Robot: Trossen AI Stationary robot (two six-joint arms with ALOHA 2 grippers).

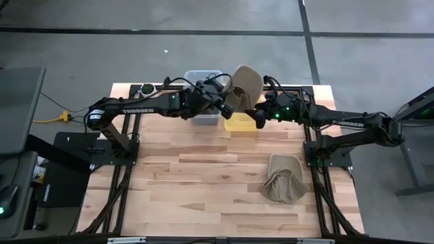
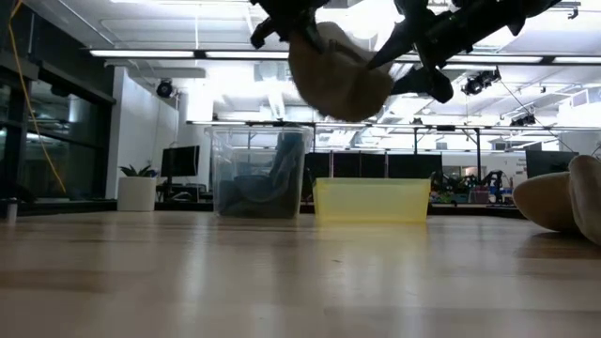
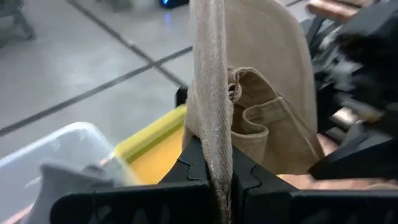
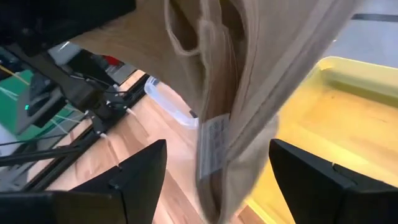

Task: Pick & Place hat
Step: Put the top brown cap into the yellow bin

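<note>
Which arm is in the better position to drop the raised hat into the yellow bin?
Left. The left gripper is shut on the raised hat above the yellow bin. The right gripper is open, holding nothing.

Even overhead lighting; ceiling strip lights (image 2: 188,53) glare across the low view's upper frame. Table (image 2: 282,272) foreground soft. Hat (image 4: 249,74) motion-blurred in the right wrist view.
</note>
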